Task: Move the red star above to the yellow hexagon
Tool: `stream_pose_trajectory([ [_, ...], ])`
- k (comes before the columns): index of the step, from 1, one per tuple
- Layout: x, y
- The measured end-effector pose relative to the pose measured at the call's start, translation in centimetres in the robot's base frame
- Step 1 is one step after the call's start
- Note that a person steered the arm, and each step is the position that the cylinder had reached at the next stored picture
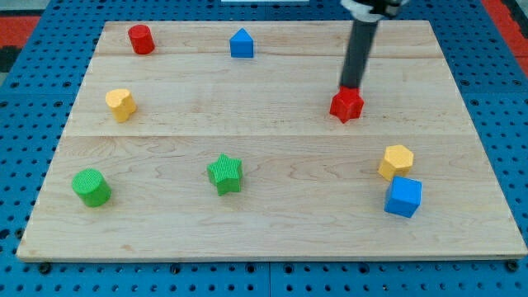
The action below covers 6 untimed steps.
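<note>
The red star (346,106) sits right of centre on the desk (272,223), up and to the view's left of the yellow hexagon (396,161), and my tip (351,87) touches its top edge, a bare rod with no pincer, so pushing suits.
</note>
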<state>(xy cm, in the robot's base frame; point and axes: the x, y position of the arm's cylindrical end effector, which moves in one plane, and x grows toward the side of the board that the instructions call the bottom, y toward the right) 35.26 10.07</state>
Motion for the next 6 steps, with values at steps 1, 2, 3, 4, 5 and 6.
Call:
stream_pose_trajectory([
  [1,0.8,-3.5],
  [2,2.5,0.4],
  [3,3.3,4.2],
  [4,4.3,5.7],
  [5,5.8,5.4],
  [6,4.3,-2.7],
])
